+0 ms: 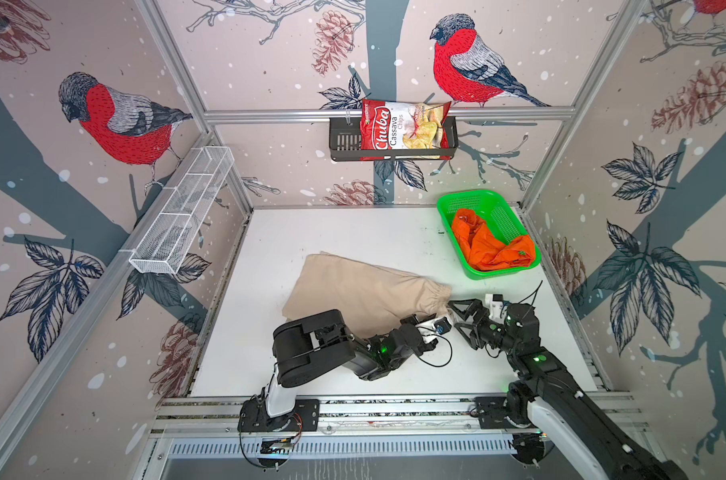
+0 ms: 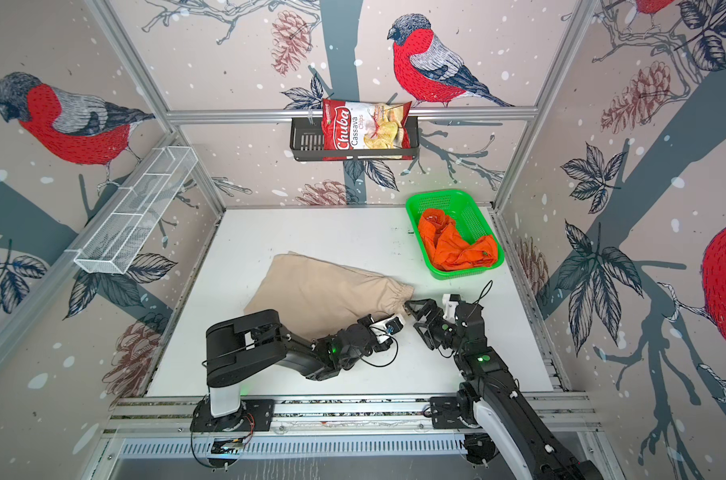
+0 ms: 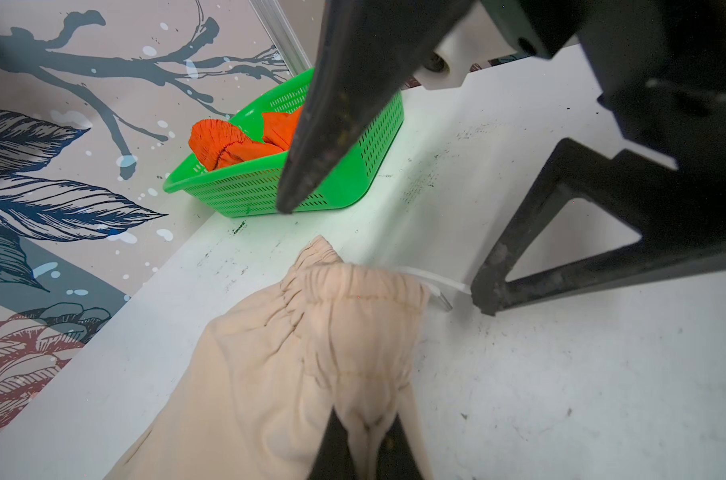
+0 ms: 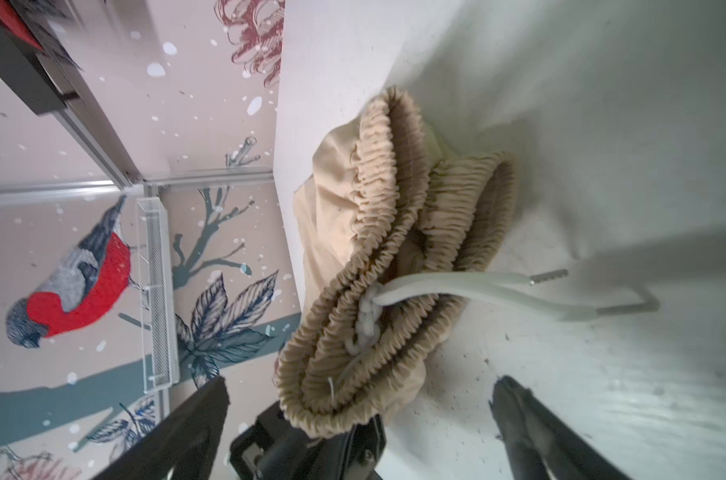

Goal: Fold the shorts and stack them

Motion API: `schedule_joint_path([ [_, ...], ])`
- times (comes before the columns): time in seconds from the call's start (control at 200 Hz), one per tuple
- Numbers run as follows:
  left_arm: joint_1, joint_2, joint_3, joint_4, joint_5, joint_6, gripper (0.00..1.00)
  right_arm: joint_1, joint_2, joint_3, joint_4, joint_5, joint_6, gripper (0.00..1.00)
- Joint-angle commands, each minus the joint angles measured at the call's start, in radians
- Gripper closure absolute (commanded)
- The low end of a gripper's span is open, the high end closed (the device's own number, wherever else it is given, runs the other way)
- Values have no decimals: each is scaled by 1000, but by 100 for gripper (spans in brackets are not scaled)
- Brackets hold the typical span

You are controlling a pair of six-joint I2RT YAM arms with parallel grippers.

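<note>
- beige shorts (image 1: 361, 291): lying mid-surface (image 1: 332, 232), waistband end toward the right arm, legs toward the far left. The waistband (image 4: 394, 249) is doubled over on itself, so the lengthwise half-fold looks done. It's lumpy, not flat.
- drawstring (image 4: 457, 286): white, trailing out of the waistband onto the surface. Probably needs tucking in or it'll stick out of the fold.
- left pincer (image 3: 365, 419): narrow, clamped on a pinch of beige cloth just behind the waistband.
- right pincer (image 1: 453, 316): wide, holding nothing, jaws either side of the waistband end. Can't tell if a tip touches the cloth.
- orange shorts (image 1: 494, 245): crumpled in the green basket (image 1: 469, 199) at the far right of the surface. Untouched by either arm.
- Progress, my read: early. First pair is roughly half folded and likely needs a cross-fold, waist to hem.
- Left to do: finish the beige pair, pull the orange pair out, flatten and fold it, then stack one on the other. No stack exists yet.
</note>
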Motion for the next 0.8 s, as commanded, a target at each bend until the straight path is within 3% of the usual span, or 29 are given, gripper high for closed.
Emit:
schedule_joint_path([
  [0.0, -5, 3, 4, 36, -18, 23, 100, 19, 25, -8, 165, 21, 91, 1],
  [0.41, -13, 3, -11, 75, -8, 31, 100, 40, 248, -42, 399, -2, 162, 0],
  [0.615, -25, -4, -18, 66, 70, 67, 100, 24, 378, -14, 466, 2, 131, 0],
  [0.675, -26, -9, -23, 57, 96, 66, 92, 5, 424, -9, 494, -14, 119, 0],
  [0.79, -33, -16, -33, 37, 119, 81, 65, -16, 502, 3, 553, -77, 114, 4],
])
